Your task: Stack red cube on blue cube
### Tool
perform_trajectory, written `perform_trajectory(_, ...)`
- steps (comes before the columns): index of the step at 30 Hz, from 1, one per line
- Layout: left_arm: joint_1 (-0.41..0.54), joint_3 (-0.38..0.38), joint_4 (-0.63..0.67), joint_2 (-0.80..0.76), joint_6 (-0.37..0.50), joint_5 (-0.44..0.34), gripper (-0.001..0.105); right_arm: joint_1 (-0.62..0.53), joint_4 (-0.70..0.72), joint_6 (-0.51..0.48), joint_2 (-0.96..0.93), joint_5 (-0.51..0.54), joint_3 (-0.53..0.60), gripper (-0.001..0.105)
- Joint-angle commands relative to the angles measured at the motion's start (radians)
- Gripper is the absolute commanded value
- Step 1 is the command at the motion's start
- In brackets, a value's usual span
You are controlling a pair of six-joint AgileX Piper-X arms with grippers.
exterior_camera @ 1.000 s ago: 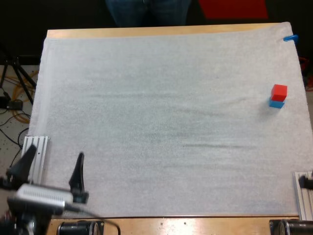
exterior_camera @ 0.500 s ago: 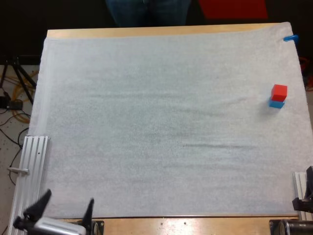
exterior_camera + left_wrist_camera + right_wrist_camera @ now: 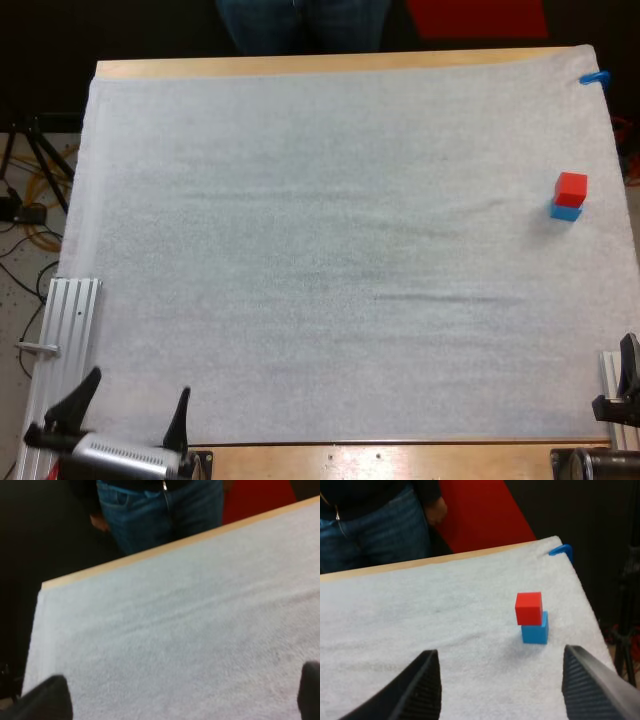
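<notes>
The left claw (image 3: 132, 416) is being held spread at the near left corner of the white mat (image 3: 330, 260), pinching nothing. The right claw (image 3: 502, 685) is likewise being held spread at the near right edge. Farther off, by the mat's right edge, the red cube (image 3: 571, 188) is being carried, slightly offset, on the blue cube (image 3: 565, 211). A person's legs (image 3: 300, 22) are being seen beyond the tabletop (image 3: 300, 66).

mat (image 3: 330, 250): white cloth, nappy, matt | table (image 3: 300, 66): pale wood, smooth | red cube (image 3: 571, 187), blue cube (image 3: 565, 211): smooth, matt
</notes>
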Motion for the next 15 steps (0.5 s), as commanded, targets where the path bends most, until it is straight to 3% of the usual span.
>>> perform_trajectory(1, 0.001, 0.028, -0.062, -0.139, 0.003, -0.001, 0.087, 0.001, -0.029, -0.025, -0.039, -0.004, 0.010, 0.052)
perform_trajectory(6, 0.001, 0.160, -0.176, -0.137, 0.001, -0.001, 0.087, 0.001, -0.069, -0.037, -0.039, -0.004, 0.069, 0.052)
perform_trajectory(15, 0.001, 0.326, -0.219, -0.137, -0.015, -0.001, 0.087, 0.001, -0.053, -0.037, -0.038, -0.004, 0.166, 0.052)
